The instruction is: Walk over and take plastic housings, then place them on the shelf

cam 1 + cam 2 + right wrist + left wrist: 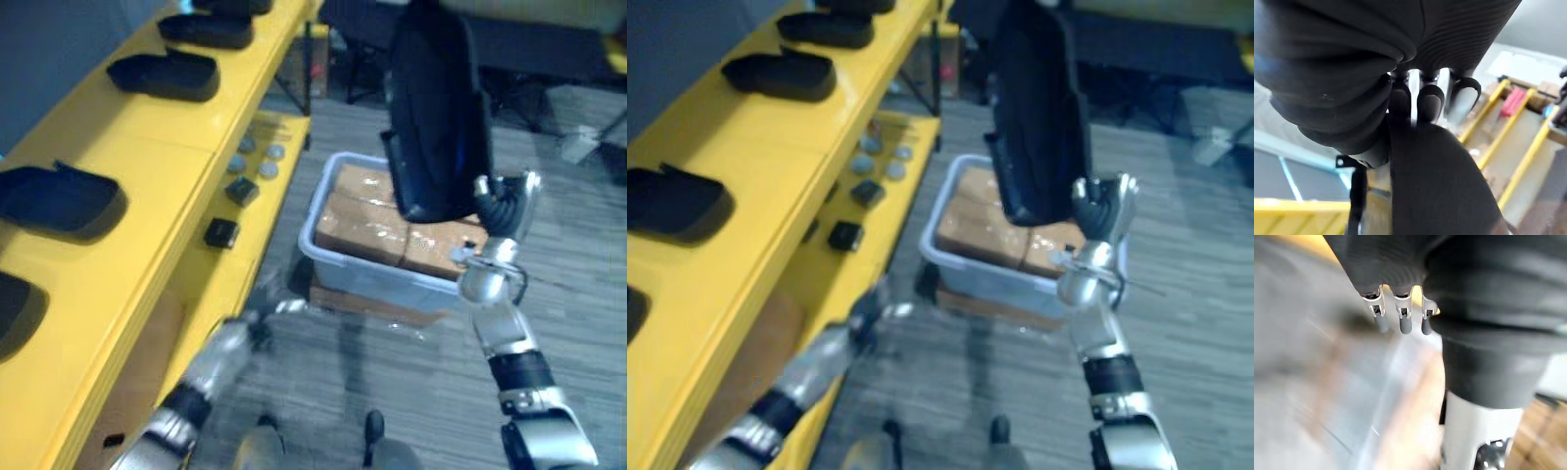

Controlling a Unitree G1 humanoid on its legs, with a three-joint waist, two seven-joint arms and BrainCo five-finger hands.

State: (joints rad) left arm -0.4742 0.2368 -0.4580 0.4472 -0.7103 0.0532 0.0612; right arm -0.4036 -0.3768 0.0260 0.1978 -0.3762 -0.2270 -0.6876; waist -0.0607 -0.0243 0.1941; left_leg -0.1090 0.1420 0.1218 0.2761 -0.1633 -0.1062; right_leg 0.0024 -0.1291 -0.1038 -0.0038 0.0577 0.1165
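The right hand (498, 213) is clutching the upright plastic housing (436, 117), fingers curled; tilting it flat over the bare shelf (147, 142) seems wise.

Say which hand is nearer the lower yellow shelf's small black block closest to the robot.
Left. The left hand hangs short of that small black block; the right hand is across the pale bin, gripping a black plastic housing.

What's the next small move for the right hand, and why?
Probably carry the right hand leftward toward the top of the yellow shelf. It grips a tall black plastic housing, held upright over the grey bin of cardboard boxes, well apart from the shelf; bare yellow surface shows between the black housings already lying there.
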